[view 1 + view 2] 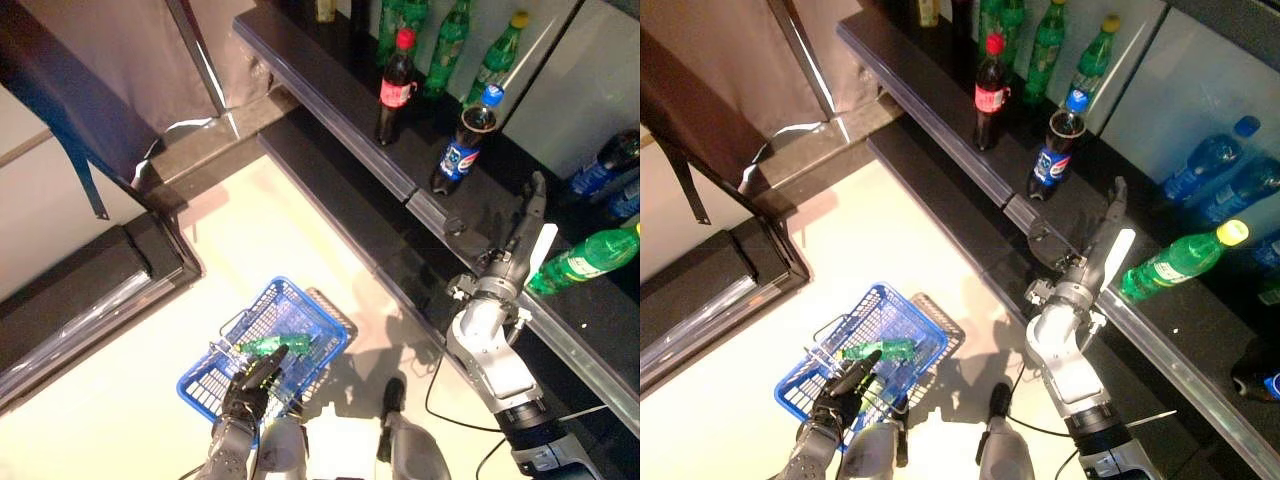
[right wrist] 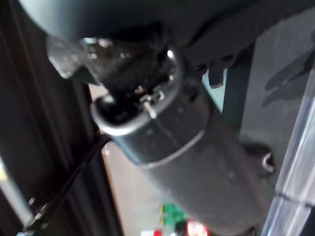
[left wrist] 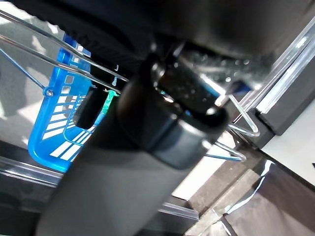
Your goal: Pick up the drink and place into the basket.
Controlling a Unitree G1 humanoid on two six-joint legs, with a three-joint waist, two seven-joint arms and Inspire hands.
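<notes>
My left hand (image 1: 250, 385) is shut on the thin wire handles (image 3: 59, 61) of the blue basket (image 1: 205, 385), which hangs low at the left above the pale floor. A green bottle (image 1: 280, 343) lies inside it. My right hand (image 1: 520, 240) is open with straight fingers, stretched over the dark shelf. It is between an upright cola bottle with a blue label (image 1: 462, 145) and a green bottle with a yellow cap (image 1: 1175, 262) standing upright just right of the thumb. The hand touches neither bottle.
A cola bottle with a red label (image 1: 395, 90) stands further left on the shelf, with green bottles (image 1: 450, 40) behind it and blue bottles (image 1: 1210, 165) at the right. The shelf's metal front edge (image 1: 340, 110) runs diagonally. A dark low platform (image 1: 80, 290) lies at the left.
</notes>
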